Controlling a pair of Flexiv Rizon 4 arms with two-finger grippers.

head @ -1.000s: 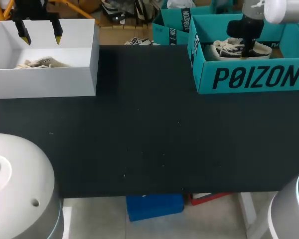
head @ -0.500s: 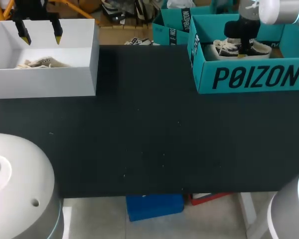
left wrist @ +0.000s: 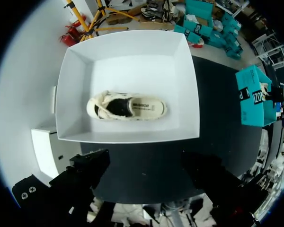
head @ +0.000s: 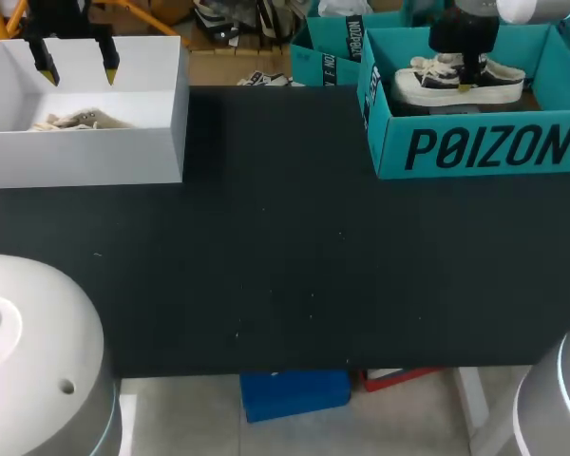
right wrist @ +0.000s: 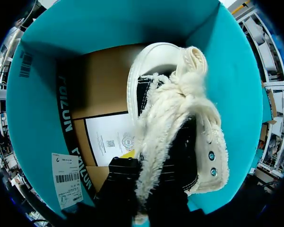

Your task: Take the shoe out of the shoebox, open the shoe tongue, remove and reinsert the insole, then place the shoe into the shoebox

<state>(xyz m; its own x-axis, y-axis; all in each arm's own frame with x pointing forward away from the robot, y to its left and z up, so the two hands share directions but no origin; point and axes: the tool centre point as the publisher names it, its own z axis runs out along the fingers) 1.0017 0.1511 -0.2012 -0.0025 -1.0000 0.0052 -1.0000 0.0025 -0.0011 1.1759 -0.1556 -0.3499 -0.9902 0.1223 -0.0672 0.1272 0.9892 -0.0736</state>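
The right gripper [right wrist: 146, 171] is partly hidden by the black shoe's [right wrist: 180, 118] frayed cream strands — its yellow tips barely show. In the head view the white box's [head: 85, 157] front wall hides most of the cream shoe [head: 76, 121].

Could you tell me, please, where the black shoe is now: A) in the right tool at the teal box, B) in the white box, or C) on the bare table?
A: the right tool holds the shoe at the rim of the teal box.
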